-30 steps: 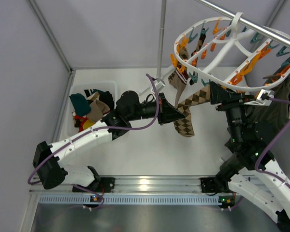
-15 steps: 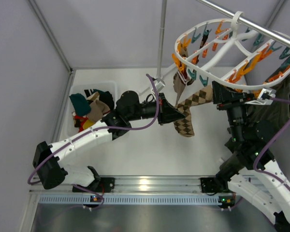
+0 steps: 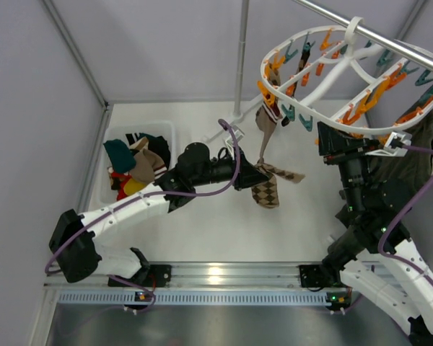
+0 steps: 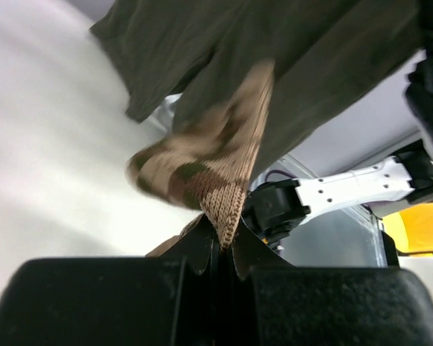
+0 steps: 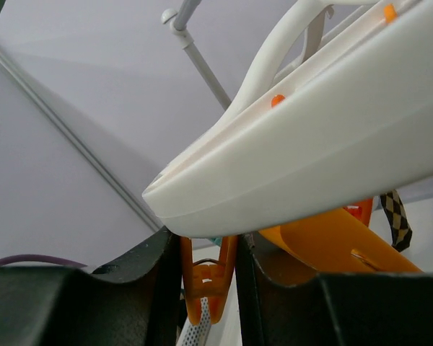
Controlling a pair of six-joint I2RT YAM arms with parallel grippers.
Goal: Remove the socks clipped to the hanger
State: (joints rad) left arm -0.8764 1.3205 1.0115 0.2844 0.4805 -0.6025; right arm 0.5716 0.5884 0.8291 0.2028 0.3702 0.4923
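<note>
From above, our left hand (image 3: 254, 175) grips the argyle sock (image 3: 268, 189) over mid-desk, apart from the hanger (image 3: 335, 68) at far right. At the left wrist, closed fingers pinch the sock's edge. At the right wrist, our right hand (image 5: 206, 241) squeezes an orange clip (image 5: 208, 288) beneath the hanger's rim.
</note>
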